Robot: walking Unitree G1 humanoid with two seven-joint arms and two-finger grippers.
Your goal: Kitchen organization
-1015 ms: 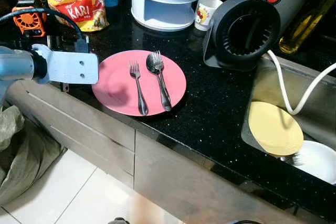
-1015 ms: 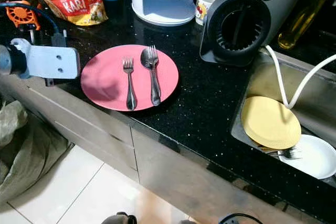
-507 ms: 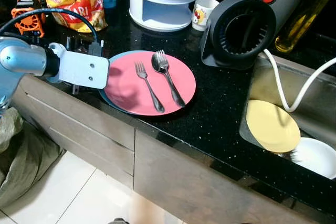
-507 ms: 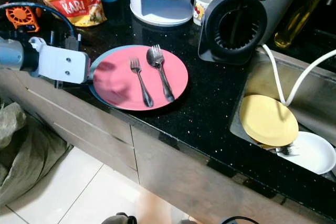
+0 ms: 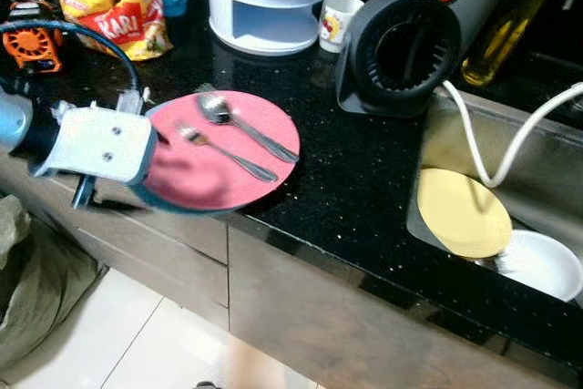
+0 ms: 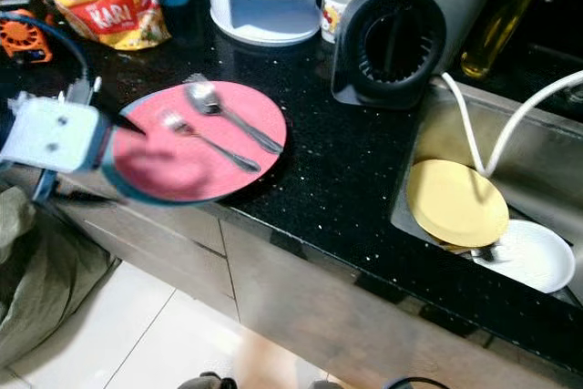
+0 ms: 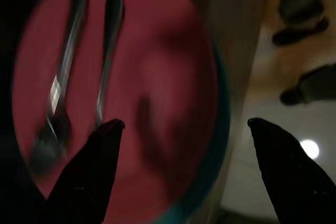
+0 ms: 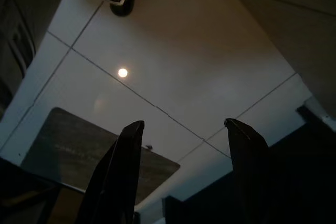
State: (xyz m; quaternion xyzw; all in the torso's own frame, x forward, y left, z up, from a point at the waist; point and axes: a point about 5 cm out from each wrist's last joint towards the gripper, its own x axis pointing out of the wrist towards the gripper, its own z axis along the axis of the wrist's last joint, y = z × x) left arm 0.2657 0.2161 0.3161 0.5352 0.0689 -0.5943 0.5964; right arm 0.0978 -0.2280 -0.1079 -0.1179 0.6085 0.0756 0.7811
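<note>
A pink plate (image 5: pixel 219 157) rests on a teal plate (image 6: pixel 117 184) on the black counter (image 5: pixel 355 189), and the stack overhangs the counter's front edge at the left. A spoon (image 5: pixel 246 129) and a fork (image 5: pixel 228 157) lie across the pink plate, handles pointing right. My left gripper (image 7: pixel 181 124) is open at the stack's left rim. One finger (image 7: pixel 92 166) is over the pink surface and the other finger (image 7: pixel 283 166) is beyond the rim, above the floor. My right gripper (image 8: pixel 184 124) hangs open over floor tiles.
A black juicer (image 5: pixel 396 56) stands behind the plates, with a white tiered container (image 5: pixel 264 2), a cup (image 5: pixel 337 20) and a snack bag (image 5: pixel 109 6) further back. The sink (image 5: pixel 455 134) at right holds a yellow plate (image 5: pixel 463 214), a white plate (image 5: pixel 547 266) and a hose (image 5: pixel 510 143). Cabinet drawers (image 5: pixel 173 252) lie below.
The plate stack has turned, so the cutlery handles now point right, and it has slid toward the front edge, exposing the teal plate. My left gripper came forward with it. The camera shifted too.
</note>
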